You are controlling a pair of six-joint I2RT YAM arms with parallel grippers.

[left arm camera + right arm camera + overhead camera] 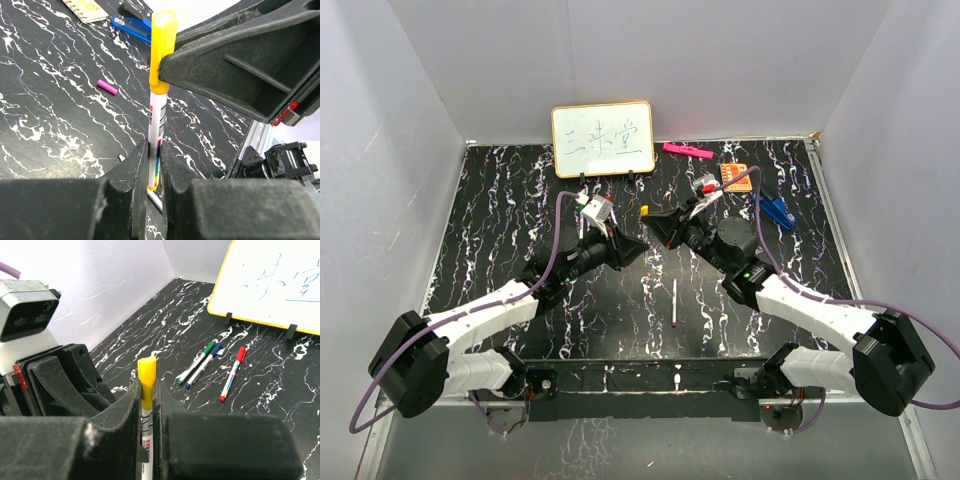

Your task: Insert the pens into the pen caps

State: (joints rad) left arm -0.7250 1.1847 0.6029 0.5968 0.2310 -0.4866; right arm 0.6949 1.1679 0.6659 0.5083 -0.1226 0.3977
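Left pincer [154, 152] clamps a white pen [156, 117] mid-air; right pincer [147, 390] pinches its yellow cap [163, 45], apparently seated. Three capped pens [203, 366] (green, blue, red) lie by the whiteboard [270, 280]; one loose pen [674, 303] and pink cap [106, 87] remain.

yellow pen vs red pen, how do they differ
The yellow pen is held in the air, left gripper on its barrel and right gripper on its cap; the red pen lies loose on the table. The yellow pen's cap is yellow, the red pen's red. Both have white barrels and caps on.
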